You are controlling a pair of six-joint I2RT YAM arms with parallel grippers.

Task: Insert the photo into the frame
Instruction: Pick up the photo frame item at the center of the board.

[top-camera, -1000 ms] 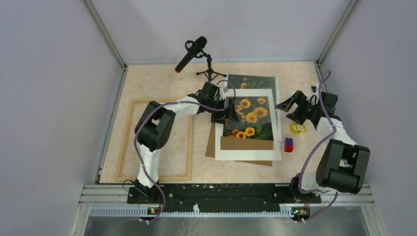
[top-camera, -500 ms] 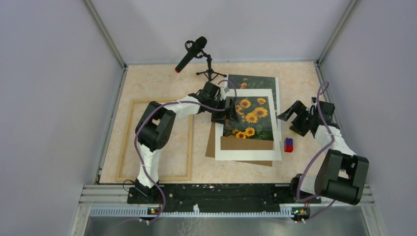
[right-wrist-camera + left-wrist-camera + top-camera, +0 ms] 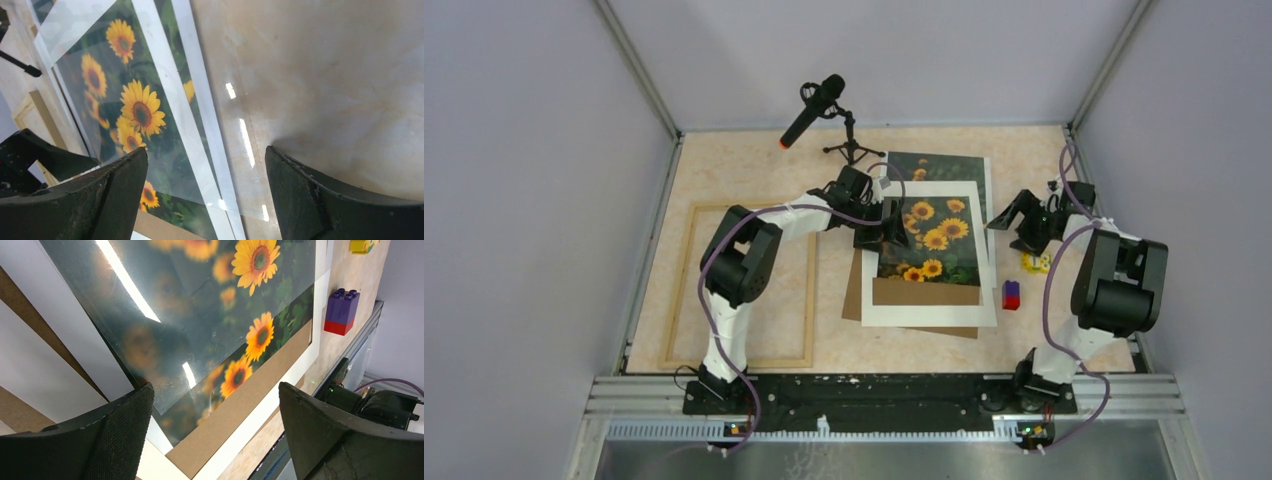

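1. The photo point(image 3: 934, 235) lies in the centre stack, well apart from the frame point(image 3: 739, 362). The frame lies flat at the left with only tabletop inside it, so insertion is judged not yet done.
2. The white mat point(image 3: 929, 314) lies over the photo, shifted toward the near side. Its window shows sunflowers above and the brown backing board point(image 3: 852, 298) below.
3. The left gripper point(image 3: 884, 228) is spread wide and holds nothing. It is poised at the stack's left edge, probably to lift a layer.
4. The right gripper point(image 3: 1014, 222) is also spread and empty, just beside the stack's right edge.
5. Glare streaks in both wrist views suggest a clear sheet over the print. Its outline and the layer order cannot be determined.
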